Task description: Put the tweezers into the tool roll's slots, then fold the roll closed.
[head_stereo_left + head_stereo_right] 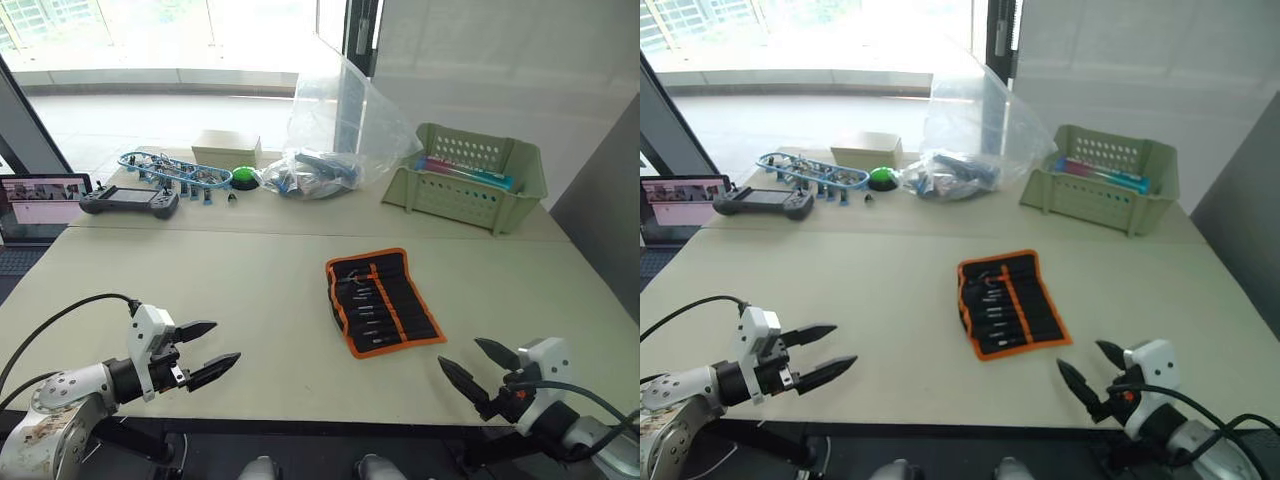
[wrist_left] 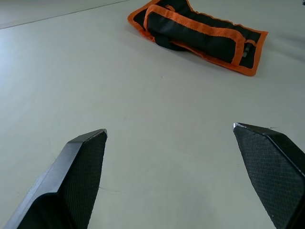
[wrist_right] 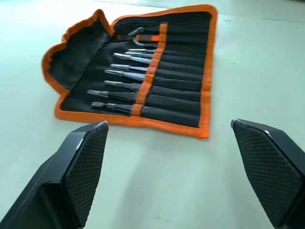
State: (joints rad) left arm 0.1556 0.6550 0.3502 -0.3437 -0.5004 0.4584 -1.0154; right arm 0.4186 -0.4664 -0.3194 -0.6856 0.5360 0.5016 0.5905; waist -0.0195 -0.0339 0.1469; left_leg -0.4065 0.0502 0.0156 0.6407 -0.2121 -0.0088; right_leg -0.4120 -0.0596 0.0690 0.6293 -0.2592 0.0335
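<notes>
1. Both grippers hover over the worktop's (image 1: 250,290) near edge, the left gripper (image 1: 208,352) and right gripper (image 1: 478,366) each with jaws spread wide, holding nothing.
2. Between and beyond them lies the tool roll (image 1: 384,300), open flat.
3. Tweezers (image 3: 125,76) sit tucked in its slots (image 3: 176,81).
4. Behind the roll stands a green basket (image 1: 468,176).

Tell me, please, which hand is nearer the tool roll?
The right hand. It sits open just off the tool roll's near right corner, while the left hand, also open, is farther off across bare table to its left.
</notes>
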